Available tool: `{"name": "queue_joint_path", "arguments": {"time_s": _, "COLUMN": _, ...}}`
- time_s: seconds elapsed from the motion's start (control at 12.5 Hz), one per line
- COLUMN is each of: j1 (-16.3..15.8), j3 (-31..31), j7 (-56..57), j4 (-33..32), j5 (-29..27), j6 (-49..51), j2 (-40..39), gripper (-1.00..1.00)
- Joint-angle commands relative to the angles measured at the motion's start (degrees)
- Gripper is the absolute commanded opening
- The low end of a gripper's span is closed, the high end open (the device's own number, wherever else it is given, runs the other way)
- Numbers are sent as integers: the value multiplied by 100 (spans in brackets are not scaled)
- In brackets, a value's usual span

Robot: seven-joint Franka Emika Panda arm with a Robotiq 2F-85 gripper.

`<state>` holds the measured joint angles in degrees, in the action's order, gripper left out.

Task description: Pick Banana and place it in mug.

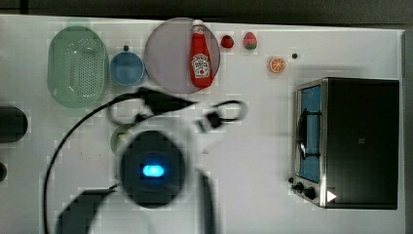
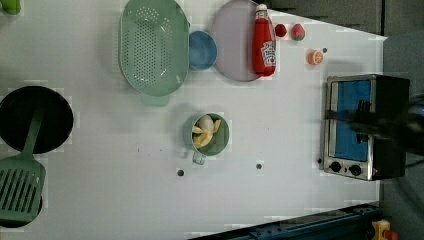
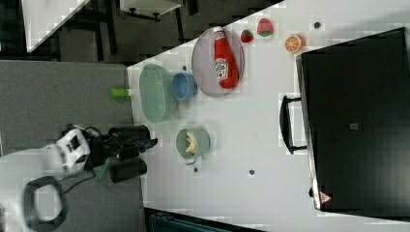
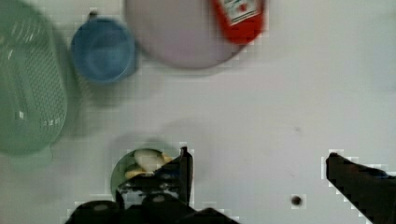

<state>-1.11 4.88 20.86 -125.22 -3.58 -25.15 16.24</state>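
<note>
Heinz lettering shows on the white label of the red plastic ketchup bottle (image 2: 263, 42), which lies flat on the round pale lilac plate (image 2: 231, 40) near the far edge of the white tabletop (image 2: 280, 135); smaller print on the label cannot be read. Just at the left view's left of the plate stands the small round blue cup (image 2: 202, 50), and beside that the large pale green perforated oval basket (image 2: 152, 47). Nearer the middle of the table sits the round pale teal-green mug (image 2: 189, 131) with its small handle, and the peeled yellow and white banana (image 2: 206, 131) lies inside it. Two small red strawberry toys (image 2: 281, 30) and an orange slice (image 2: 314, 57) rest at the left view's right of the plate, by the steel and black toaster oven (image 2: 360, 125) with a blue window and a small red and white warning sticker at one corner. A black pan (image 2: 35, 119) and a green slotted spatula (image 2: 20, 185) lie at the left view's left. The black gripper (image 4: 259, 172) hangs above the table with its fingers (image 4: 184, 170) spread wide and nothing between them, the mug showing beside one finger in the wrist view. Grey floor borders the table in the right view.
</note>
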Motion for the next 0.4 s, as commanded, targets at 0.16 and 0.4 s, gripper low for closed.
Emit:
{"name": "queue_joint_path", "arguments": {"time_s": 0.16, "j1": 278, "j3": -723, "j7": -233, "j4": 1156, "j5": 98, "j6": 1478, "j2": -136, "gripper": 100}}
{"name": "queue_joint_path", "arguments": {"time_s": 0.4, "j1": 283, "j3": -873, "j7": -235, "j4": 1853, "j5": 662, "j6": 1829, "j2": -212, "gripper": 100}}
